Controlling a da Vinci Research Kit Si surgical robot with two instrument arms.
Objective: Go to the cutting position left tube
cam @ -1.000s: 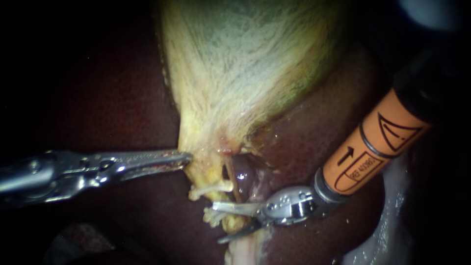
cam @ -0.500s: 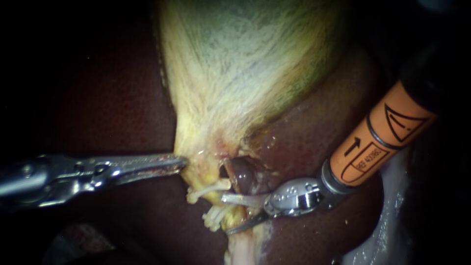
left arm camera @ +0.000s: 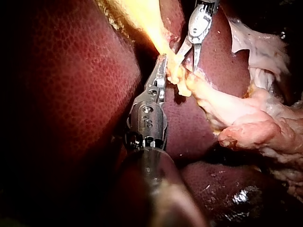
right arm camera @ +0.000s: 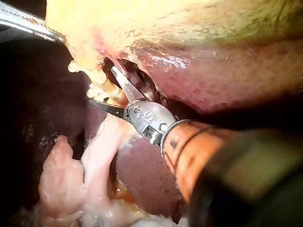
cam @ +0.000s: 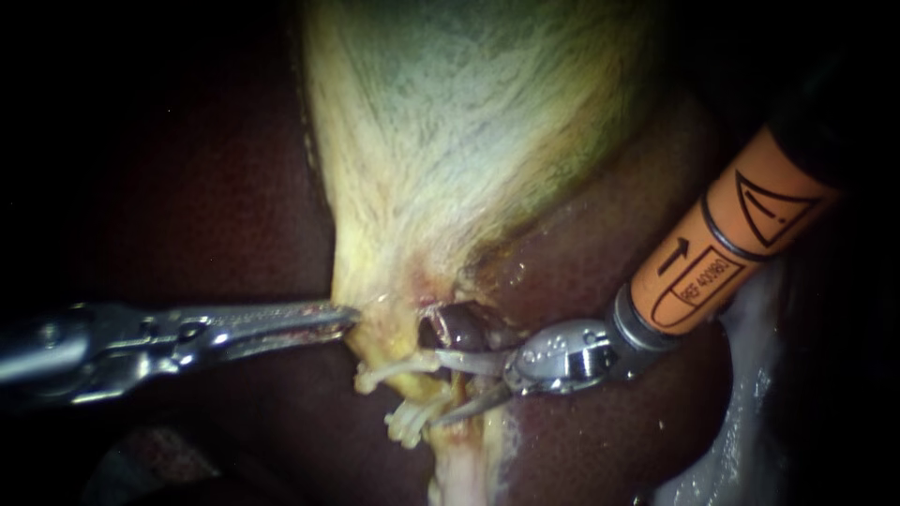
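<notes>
Low in the middle of the endoscope view, the right instrument point(cam: 439, 389) has slid up and a bit to the right over the last second. Its two thin blades are wide open with nothing pinched. A second ago they hung lower, down by the bottom pale clips point(cam: 405, 424). Now the left tube point(cam: 414, 379), a yellow strand running down from the gallbladder point(cam: 450, 141), seems to sit in the gap between them. I can't tell if a blade touches it yet.

Over at the left of the frame, the left instrument point(cam: 349, 314) keeps its hold. Its jaws are closed tight on the gallbladder's edge, and that keeps the tube stretched.

I think the blades are nearly in the cutting place now. Maybe one more small nudge is needed, so the tube sits deeper between them.
</notes>
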